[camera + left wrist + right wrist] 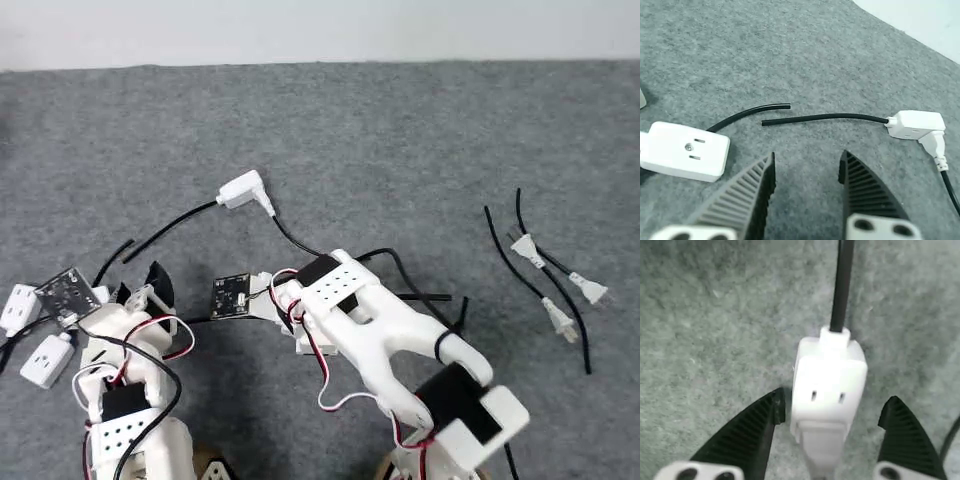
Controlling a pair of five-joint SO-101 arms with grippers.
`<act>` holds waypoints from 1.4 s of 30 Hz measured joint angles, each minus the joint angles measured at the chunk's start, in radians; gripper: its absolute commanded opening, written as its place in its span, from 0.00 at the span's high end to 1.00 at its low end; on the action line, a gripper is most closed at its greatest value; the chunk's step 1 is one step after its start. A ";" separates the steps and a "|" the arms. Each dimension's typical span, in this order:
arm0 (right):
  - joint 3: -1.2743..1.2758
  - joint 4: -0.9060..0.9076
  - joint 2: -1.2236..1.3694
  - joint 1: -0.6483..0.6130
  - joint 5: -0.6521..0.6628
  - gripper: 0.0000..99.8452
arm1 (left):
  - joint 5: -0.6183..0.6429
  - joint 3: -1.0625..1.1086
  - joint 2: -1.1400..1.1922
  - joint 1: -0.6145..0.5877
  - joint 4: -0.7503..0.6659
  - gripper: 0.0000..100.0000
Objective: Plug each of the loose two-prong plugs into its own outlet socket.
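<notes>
My left gripper (808, 157) stands open over bare carpet, low at the left in the high view (140, 287). A white socket (685, 150) lies beside one finger. Farther off lies another white socket (914, 124) with a white plug (935, 142) in it, also seen from above (240, 190). My right gripper (836, 400) is open around a third white socket (827, 385) on a black cord (841, 285); one finger is close to its side, the other apart. Three loose two-prong plugs (527, 247) (592, 291) (562, 321) lie at the far right.
Two white sockets (18, 305) (48, 358) sit at the left edge by the left arm. Black cords (400, 275) trail around the right arm (380, 330). Grey carpet (400, 140) covers the table up to a white wall at the back.
</notes>
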 measured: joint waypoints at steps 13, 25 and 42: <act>-0.129 -0.015 0.051 0.051 0.000 0.99 | 0.000 0.000 0.000 0.043 0.000 0.80; -0.497 0.095 0.014 0.183 0.000 0.99 | 0.000 0.000 0.000 0.052 0.000 0.80; -0.526 -0.468 0.203 0.410 0.011 0.99 | 0.000 0.000 0.000 0.078 0.000 0.80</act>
